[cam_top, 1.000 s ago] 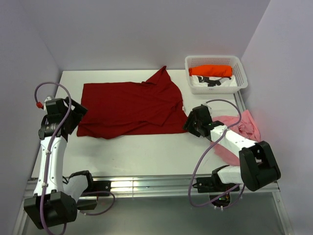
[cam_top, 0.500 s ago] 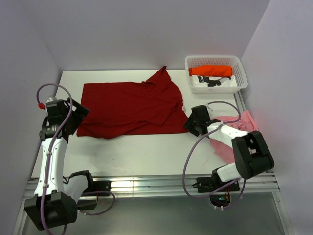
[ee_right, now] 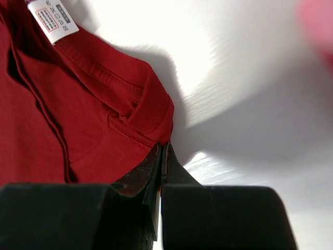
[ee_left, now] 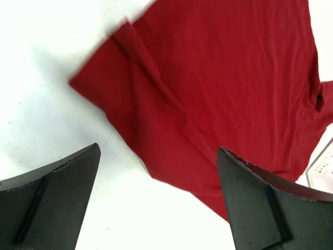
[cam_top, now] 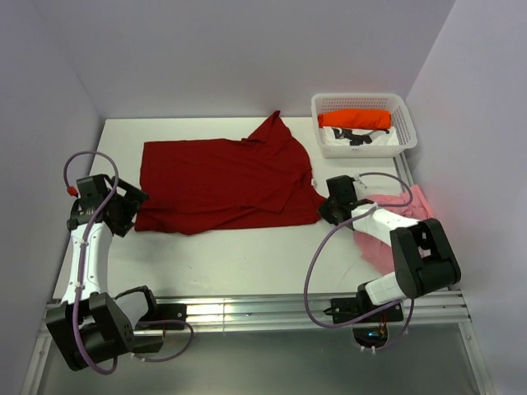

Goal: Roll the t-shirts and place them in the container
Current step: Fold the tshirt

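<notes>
Flat dark red cotton t-shirt [cam_top: 222, 181] spread on white table [cam_top: 247, 255], left of white plastic lattice basket [cam_top: 362, 100]. R gripper [ee_right: 162, 156] clenched on its hem corner, basket side. L gripper [ee_left: 157, 156] jaws wide, released, at the corner farthest from basket. Crumpled pale pink t-shirt [cam_top: 412, 210] lies in front of basket, bright orange t-shirt [cam_top: 356, 119] inside it.

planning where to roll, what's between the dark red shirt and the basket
Nothing but a strip of bare white table separates the dark red t-shirt from the white basket, seen in the top external view.
</notes>
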You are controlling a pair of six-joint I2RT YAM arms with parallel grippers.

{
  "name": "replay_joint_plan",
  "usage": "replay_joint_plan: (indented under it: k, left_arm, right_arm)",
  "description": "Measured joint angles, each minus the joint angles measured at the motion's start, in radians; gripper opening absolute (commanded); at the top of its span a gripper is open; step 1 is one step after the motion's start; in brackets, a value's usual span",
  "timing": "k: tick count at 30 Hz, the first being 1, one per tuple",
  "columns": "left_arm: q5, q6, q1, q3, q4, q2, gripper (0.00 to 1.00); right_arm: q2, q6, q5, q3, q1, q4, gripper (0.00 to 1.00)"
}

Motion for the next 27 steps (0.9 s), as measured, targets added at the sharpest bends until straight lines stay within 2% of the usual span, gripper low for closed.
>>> replay_joint_plan:
  k: [7, 15, 21, 27]
  left_arm:
    - [-0.002, 0.004, 0.000, 0.000, 0.023, 0.100, 1.00]
    - [-0.032, -0.010, 0.000, 0.014, 0.098, 0.223, 0.99]
    - [-0.076, -0.016, 0.000, 0.121, 0.157, 0.389, 0.91]
    - [-0.042, 0.003, -0.004, 0.257, 0.269, 0.620, 0.86]
  right_arm:
    - [-0.054, 0.011, 0.041, -0.031, -0.072, -0.025, 0.00]
    - [-0.053, 0.002, 0.039, -0.049, -0.079, -0.013, 0.00]
    - [-0.063, -0.009, 0.039, -0.064, -0.079, 0.005, 0.00]
    - [-0.068, -0.020, 0.033, -0.071, -0.079, 0.014, 0.00]
